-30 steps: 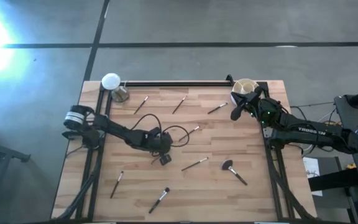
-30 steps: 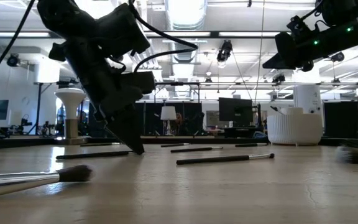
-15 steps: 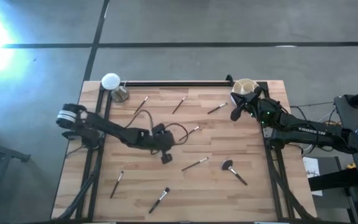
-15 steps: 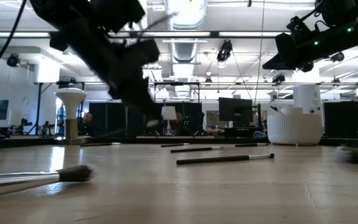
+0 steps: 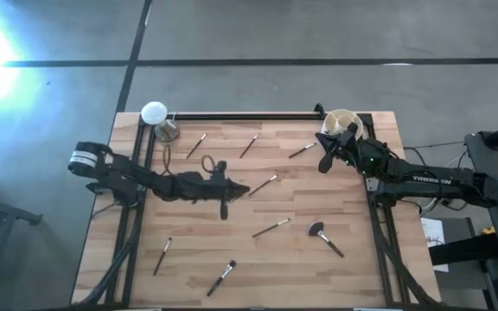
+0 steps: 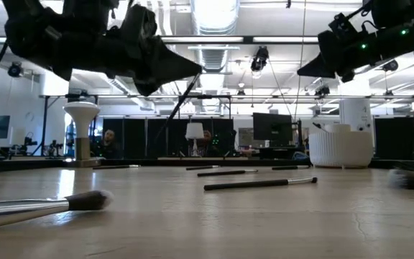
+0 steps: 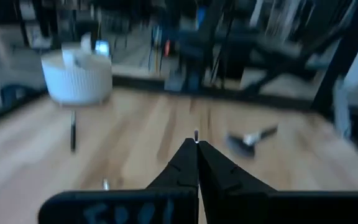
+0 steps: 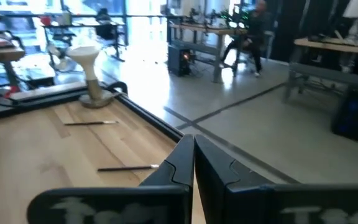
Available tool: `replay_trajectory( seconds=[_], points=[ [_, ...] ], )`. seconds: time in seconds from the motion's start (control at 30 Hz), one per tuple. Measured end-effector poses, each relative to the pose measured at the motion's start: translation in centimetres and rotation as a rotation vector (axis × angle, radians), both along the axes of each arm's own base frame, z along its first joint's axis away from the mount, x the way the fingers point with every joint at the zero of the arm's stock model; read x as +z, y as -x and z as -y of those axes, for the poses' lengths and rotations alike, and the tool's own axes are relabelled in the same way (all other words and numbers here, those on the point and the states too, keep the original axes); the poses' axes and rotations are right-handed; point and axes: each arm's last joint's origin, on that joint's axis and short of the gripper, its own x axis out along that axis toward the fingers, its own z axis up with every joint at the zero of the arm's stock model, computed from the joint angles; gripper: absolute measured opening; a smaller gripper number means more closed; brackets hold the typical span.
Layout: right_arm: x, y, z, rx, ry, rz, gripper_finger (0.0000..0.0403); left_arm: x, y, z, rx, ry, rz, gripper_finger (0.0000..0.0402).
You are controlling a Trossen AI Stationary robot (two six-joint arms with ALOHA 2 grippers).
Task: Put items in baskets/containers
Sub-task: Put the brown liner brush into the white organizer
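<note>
My left gripper [image 5: 242, 188] hangs level above the middle of the table, pointing toward the right edge, shut on a thin dark brush [image 6: 180, 104]. My right gripper [image 5: 323, 162] is shut and empty, held level in the air just in front of the cream-white cup [image 5: 341, 121] at the far right corner. The cup [image 6: 340, 147] stands on its base. Other brushes lie flat on the wood: three along the far side [image 5: 249, 147], one just past my left fingertips [image 5: 264, 183], one at mid-table [image 5: 271, 227], a fluffy one [image 5: 321, 235] and two near the front [image 5: 221, 278]. My left gripper pinches the brush near its upper end [image 6: 192, 78] between its two fingertips, which point level toward the right edge. A short end [image 7: 196, 133] pokes out past the tips. The brush is lifted clear and hangs slanting down to the left below the fingers.
A flat white disc on a brass stand [image 5: 156, 117] sits at the far left corner. A black rail [image 5: 249, 115] runs along the far edge, and dark frame bars [image 5: 128, 242] line both sides. A black cable loops over my left arm [image 5: 206, 168].
My left gripper has risen from the table and tipped from pointing down to level, swinging toward the right edge. The thin brush has come up with it, lifted clear, and now hangs slanting from the fingertips.
</note>
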Motion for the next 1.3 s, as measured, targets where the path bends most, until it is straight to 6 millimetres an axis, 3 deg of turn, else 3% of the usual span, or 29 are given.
replay_trajectory(
  seconds=[0.3,0.7,1.0,1.17,1.3],
  points=[
    [0.4,-2.7,-0.8,0.269,0.012,0.050,0.0008,1.6,0.5,-2.7,-0.022,-0.055,0.205,0.0001],
    [1.6,-9.1,-2.4,0.514,0.008,-0.005,0.0030,3.2,0.9,-3.2,-0.034,-0.079,0.369,0.0001],
    [2.1,-14.5,-4.6,0.615,0.024,-0.114,0.0103,3.2,1.0,-3.3,-0.028,-0.078,0.370,0.0001],
    [1.8,-15.6,-4.5,0.610,-0.020,-0.235,0.0127,2.6,0.8,-3.3,-0.030,-0.071,0.290,0.0000],
    [1.7,-15.6,-4.5,0.611,-0.032,-0.269,0.0132,1.7,0.9,-3.3,-0.034,-0.059,0.123,0.0000]
  ],
)
